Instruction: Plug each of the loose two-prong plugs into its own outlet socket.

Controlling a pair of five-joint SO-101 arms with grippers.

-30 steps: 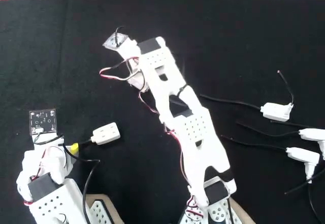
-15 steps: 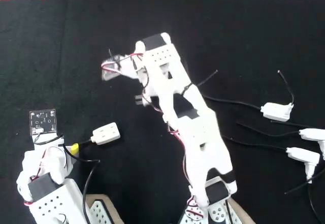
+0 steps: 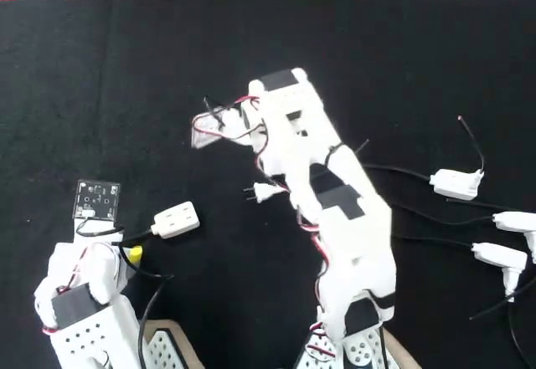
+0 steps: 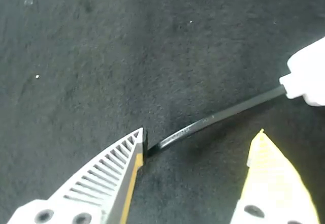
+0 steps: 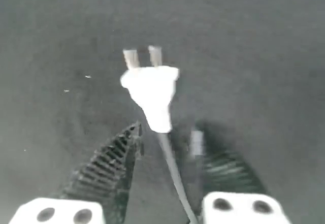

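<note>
Right gripper (image 5: 166, 131) opening behind smooth white 2-prong plug (image 5: 150, 89), cord (image 5: 175, 178) loose between jaws; left gripper (image 4: 201, 131) ribbed, splayed.

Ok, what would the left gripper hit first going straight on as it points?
Probably the black cord, lying across the gap just ahead of the left gripper. The white outlet socket at its end sits off to one side. Height above the cord is unclear.
</note>
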